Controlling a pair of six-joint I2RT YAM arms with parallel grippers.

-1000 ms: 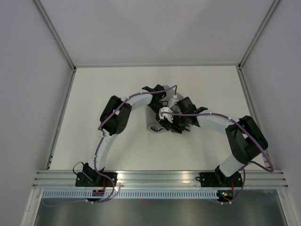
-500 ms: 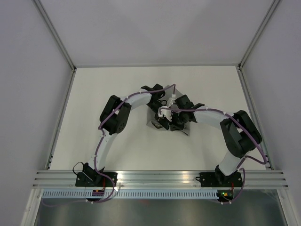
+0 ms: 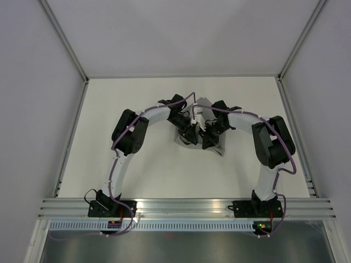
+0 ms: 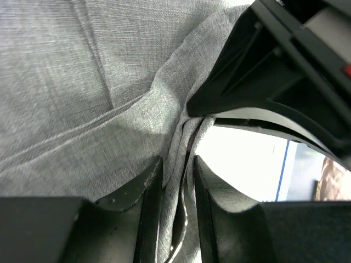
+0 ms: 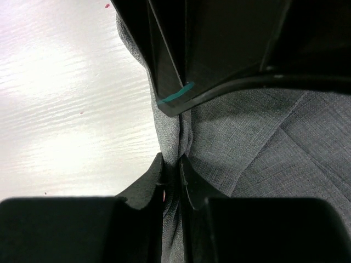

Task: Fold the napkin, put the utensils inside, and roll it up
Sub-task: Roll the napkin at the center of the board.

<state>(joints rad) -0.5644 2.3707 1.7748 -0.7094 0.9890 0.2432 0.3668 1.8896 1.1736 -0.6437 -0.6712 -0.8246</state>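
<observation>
The grey napkin [image 3: 179, 138] lies bunched at the table's middle, mostly hidden under both grippers. My left gripper [image 3: 189, 131] is opening around a gathered fold of the napkin [image 4: 82, 82]. In the left wrist view [image 4: 178, 161] a silvery sliver of the fork [image 4: 181, 229] shows between the jaws inside the cloth. My right gripper [image 3: 208, 137] faces it, almost touching. In the right wrist view [image 5: 171, 160] it is shut on the same ridge of the napkin [image 5: 263, 137]. A pink speck of the fork handle [image 5: 164, 195] shows by its left finger.
The white table [image 3: 126, 104] is walled by grey panels with metal rails. Each wrist view is filled at the top by the other gripper's black body [image 4: 274, 66], very close. The arm bases stand on the near rail [image 3: 186, 205].
The left gripper has moved slightly away from the bases over the napkin. The right arm's elbow has swung inward to the left. The visible cloth is about as large as before.
</observation>
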